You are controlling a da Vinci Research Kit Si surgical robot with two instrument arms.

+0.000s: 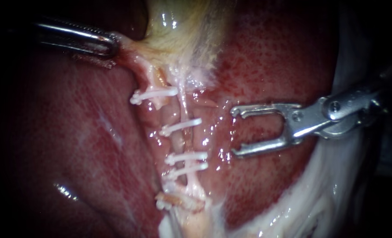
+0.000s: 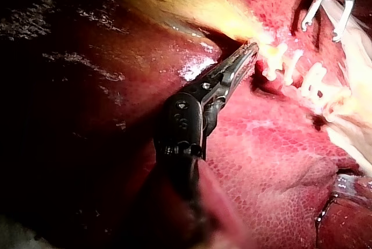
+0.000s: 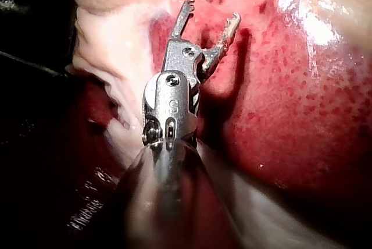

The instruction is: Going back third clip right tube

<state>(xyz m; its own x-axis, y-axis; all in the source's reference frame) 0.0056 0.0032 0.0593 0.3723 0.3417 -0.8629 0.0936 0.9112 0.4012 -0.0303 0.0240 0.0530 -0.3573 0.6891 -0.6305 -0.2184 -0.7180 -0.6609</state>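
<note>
- White plastic marks the target: three clips cross the right tube [image 1: 185, 110], an upper clip [image 1: 181, 126], a middle clip [image 1: 187, 157] and a lower clip [image 1: 186, 169] just under it (which of them counts as the third I cannot tell).
- The right instrument [image 1: 234, 131] has its claw spread wide and empty. The clipped tube lies ahead of its tips, near but apart, and wet liver [image 1: 266, 57] lies beneath the claw.
- The left instrument [image 1: 112, 43] has its claw pinching a tag of pale tissue at the foot of the gallbladder [image 1: 182, 26], on the far side of the tube from the right claw, so the tube looks drawn taut.
- Handling, as I judge it: the tube is a thin, soft, wet strand, light and slippery, and metal squeezing it would likely tear it. The clips are small, stiff and light, and a sideways knock could twist or loosen them.
- Where to take hold: nowhere on the tube itself for this step (the right claw is meant to leave bare). If traction is wanted, the thicker tissue in the left claw is the safer purchase, not the bare stretches between clips.
- Backing out calls for a straight pull along the shaft, with the tips lifted clear of the liver, which is soft and would bruise if scraped.
- A further clip [image 1: 154, 96] sits on the neighbouring strand, beyond the right tube from the right claw.
</note>
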